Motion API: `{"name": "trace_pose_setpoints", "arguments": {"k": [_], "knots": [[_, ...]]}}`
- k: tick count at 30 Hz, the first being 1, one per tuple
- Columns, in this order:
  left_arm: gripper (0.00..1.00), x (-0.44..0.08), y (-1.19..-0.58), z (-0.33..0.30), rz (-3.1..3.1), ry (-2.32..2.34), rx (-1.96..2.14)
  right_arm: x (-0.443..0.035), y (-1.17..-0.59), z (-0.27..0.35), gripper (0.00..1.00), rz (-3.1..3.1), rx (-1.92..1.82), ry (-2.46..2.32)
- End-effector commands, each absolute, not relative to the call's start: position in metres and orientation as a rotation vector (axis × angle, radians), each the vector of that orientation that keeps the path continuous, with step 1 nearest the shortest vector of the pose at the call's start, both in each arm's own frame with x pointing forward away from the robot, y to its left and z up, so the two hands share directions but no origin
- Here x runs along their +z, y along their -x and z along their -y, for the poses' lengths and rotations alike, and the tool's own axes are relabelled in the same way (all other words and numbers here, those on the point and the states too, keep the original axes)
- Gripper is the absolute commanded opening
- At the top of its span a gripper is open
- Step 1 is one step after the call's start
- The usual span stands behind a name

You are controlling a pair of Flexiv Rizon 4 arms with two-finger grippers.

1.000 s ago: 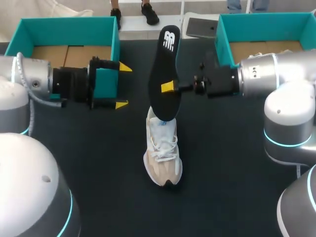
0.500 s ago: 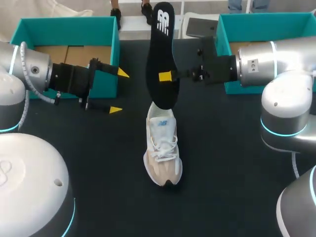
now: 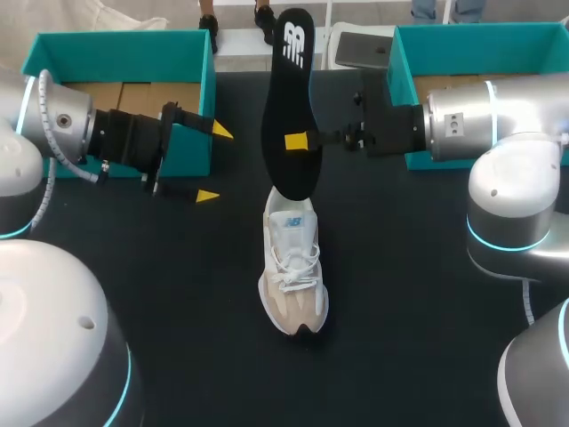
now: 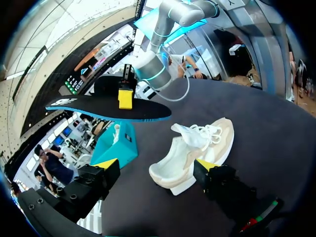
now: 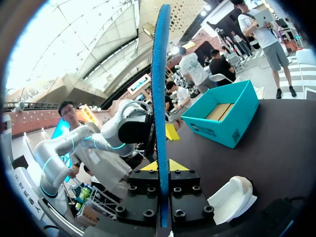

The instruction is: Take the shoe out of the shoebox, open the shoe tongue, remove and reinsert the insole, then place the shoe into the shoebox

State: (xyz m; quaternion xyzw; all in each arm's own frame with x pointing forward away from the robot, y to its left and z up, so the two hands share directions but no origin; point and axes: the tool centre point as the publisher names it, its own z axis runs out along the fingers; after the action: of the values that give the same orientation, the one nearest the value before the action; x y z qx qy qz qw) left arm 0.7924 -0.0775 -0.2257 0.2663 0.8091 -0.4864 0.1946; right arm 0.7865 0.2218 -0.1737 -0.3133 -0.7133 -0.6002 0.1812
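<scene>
R gripper [image 3: 298, 140] pinches the insole [image 3: 286, 84] at its middle and holds it in the air, above the shoe [image 3: 293, 276] and apart from it. Shoe stands on the table [image 3: 400, 294], approx. at the center, laces up, outside both boxes. L gripper [image 3: 214, 164] has fingers spread, just beside the left box [image 3: 116, 40].

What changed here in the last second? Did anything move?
The right hand, shut on the black foam insole, lifted it a little farther off the white and beige sneaker. The open left hand turned and drew back slightly. The sneaker stayed where it was.
</scene>
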Motion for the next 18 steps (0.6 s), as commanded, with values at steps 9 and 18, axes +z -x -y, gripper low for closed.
{"name": "trace_pose_setpoints", "arguments": {"k": [9, 18], "knots": [[1.0, -0.278, -0.79, 0.084, -2.403, -0.715, -1.292, -0.212, -0.828, -0.202, 0.0, 2.205, -1.719, 0.606], [1.0, -0.311, -0.799, 0.091, -2.502, -0.579, -1.271, -0.224, -0.844, -0.204, 0.0, 2.168, -1.731, 0.504]]}}
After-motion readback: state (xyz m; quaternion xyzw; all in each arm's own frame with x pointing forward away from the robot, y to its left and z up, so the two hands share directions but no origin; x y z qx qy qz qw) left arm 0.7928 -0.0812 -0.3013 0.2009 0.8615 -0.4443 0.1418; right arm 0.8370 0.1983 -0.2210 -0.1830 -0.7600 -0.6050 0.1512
